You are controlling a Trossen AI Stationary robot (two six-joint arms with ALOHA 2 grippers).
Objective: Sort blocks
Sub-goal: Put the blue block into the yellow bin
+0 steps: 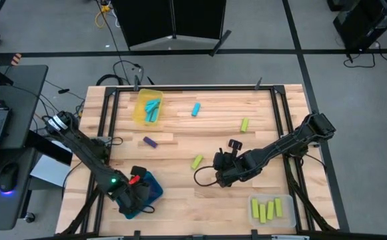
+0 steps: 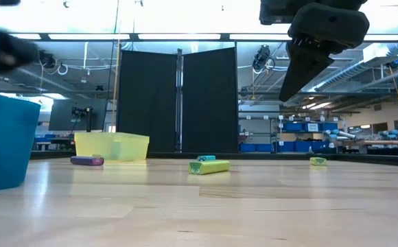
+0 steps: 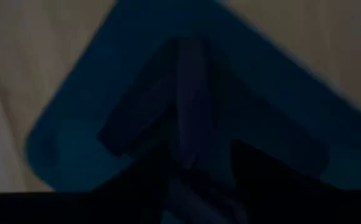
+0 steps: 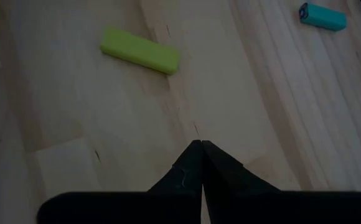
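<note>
Left gripper (image 1: 135,195) is hanging over the blue tray (image 1: 155,187) at the table's (image 1: 180,207) near-left corner. Its wrist view is showing a dark purple block (image 3: 190,102) lying inside that tray; the fingers are standing about half open, can't tell whether they're touching it. Clear tray (image 1: 288,212) is sitting at the near-right corner, holding four green blocks (image 1: 265,211) side by side.

Right gripper (image 1: 218,162) is hovering mid-table, pinched fully closed, holding nothing. A green block (image 1: 197,161) is lying just beside it on the bare wood, untouched; the right wrist view is showing it (image 4: 140,51) ahead of the closed fingertips.

Further back: a purple block (image 1: 150,141) is lying left of centre, another green block (image 1: 245,125) right of centre, a cyan block (image 1: 195,109) nearer the far edge.

Yellow tray (image 1: 140,113) is sitting at the far edge, left of middle, holding several cyan blocks (image 1: 153,109) in a loose pile.
</note>
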